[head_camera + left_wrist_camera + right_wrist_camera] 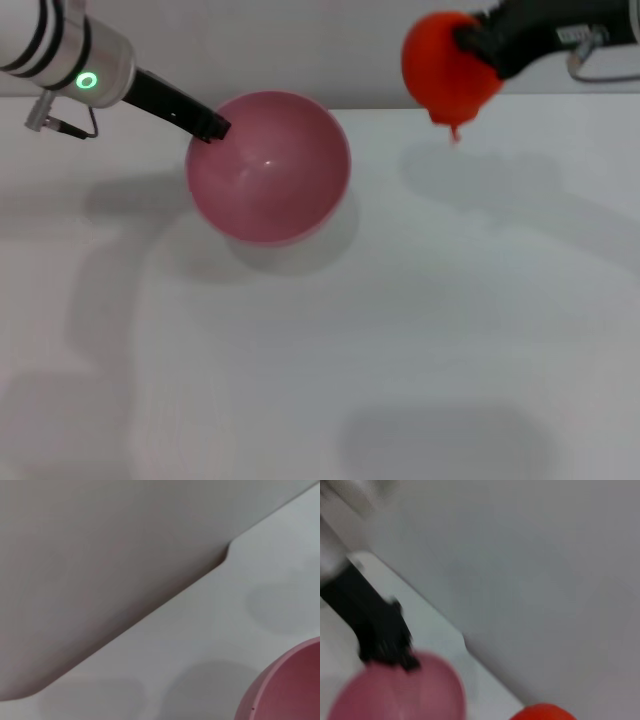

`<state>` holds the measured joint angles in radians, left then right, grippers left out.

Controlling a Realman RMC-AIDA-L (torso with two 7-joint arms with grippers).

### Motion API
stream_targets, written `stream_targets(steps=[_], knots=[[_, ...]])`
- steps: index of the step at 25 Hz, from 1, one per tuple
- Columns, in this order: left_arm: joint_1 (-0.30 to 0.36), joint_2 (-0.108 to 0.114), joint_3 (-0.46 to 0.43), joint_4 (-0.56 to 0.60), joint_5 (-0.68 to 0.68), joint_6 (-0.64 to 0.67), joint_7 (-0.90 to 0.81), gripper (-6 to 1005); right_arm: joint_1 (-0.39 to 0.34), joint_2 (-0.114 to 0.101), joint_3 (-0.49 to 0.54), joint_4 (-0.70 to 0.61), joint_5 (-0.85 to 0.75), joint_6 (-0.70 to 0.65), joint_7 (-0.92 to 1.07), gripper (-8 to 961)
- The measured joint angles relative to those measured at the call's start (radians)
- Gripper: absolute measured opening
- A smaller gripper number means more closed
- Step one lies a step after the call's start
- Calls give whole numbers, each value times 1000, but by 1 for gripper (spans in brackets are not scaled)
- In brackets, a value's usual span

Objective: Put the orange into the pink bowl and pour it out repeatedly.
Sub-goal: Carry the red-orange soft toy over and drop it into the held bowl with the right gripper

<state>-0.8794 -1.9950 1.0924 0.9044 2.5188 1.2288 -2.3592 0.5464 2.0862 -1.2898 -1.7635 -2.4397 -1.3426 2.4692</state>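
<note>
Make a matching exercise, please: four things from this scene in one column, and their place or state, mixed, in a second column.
1. small red-orange orange
2. glossy pink plastic bowl
3. left gripper
4. white table

a. holds the bowl's rim
b. carried in the air by the right gripper
c. empty, no fruit inside
d. lies under everything

Pairs: 1-b, 2-c, 3-a, 4-d

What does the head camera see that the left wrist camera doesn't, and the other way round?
Of the two, only the head view shows the orange held up in the right gripper, off to the bowl's right, and the left gripper pinching the bowl's rim. Of the two, only the left wrist view shows the notch in the table's far edge. Both show the pink bowl and the white table.
</note>
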Motion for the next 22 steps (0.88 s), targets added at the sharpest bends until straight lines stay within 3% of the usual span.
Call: stream_targets(steps=[7, 15, 22], knots=[[-16, -17, 18, 0, 0, 1, 0, 43, 34, -3, -53, -42, 110, 19, -41, 52], [-33, -37, 29, 2, 0, -3, 8, 44, 46, -4, -152, 76, 116, 89, -74, 50], [-33, -38, 29, 2, 0, -3, 10, 44, 34, -3, -177, 128, 116, 143, -108, 156]])
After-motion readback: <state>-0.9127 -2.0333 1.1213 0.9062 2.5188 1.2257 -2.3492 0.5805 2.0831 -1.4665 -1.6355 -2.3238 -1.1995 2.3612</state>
